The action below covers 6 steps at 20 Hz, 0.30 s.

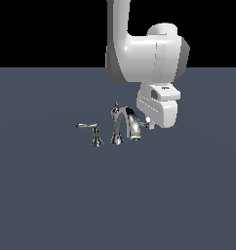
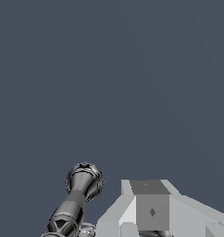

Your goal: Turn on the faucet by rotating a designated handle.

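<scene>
The chrome faucet (image 1: 124, 125) stands mid-floor with its arched spout and pointed finial. The handle (image 1: 143, 125) is the short thin lever on the exterior view's right of the spout, its base mostly hidden. My gripper (image 1: 150, 122) hangs just beside that handle, close to its tip; the white hand hides the fingers there. In the wrist view the handle (image 2: 81, 185) appears as a chrome post with a round flared base, lying beside a grey finger (image 2: 150, 206) and not between the fingers. I cannot make out whether the jaws are open or shut.
A second, longer lever (image 1: 87, 126) sits on a flared pedestal (image 1: 96, 141) on the exterior view's left of the spout. The dark grey floor (image 1: 139, 205) stretches flat all around. The white arm (image 1: 139, 53) rises above and behind the faucet.
</scene>
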### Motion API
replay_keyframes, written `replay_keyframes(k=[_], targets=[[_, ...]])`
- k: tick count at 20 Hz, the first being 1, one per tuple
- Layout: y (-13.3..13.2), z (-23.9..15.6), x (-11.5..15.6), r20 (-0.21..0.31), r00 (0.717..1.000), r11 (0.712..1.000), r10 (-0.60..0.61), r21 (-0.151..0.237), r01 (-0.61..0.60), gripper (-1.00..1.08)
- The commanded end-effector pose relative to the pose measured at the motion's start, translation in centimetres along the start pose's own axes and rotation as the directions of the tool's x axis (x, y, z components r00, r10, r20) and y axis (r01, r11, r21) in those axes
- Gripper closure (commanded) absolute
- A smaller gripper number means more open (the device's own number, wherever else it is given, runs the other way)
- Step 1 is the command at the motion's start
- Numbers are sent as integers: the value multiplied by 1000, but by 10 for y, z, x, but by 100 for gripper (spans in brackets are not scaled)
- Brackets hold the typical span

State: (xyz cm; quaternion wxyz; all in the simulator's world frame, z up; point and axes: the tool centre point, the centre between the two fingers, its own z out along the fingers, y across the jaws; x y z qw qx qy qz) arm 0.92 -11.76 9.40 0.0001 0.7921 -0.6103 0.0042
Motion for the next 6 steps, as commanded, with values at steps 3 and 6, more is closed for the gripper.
replay_keyframes(k=[3,6], targets=[[6,0,-26,7,1000,1000,-16,-4,16,108],[9,-1,-33,7,1000,1000,-15,-4,15,108]])
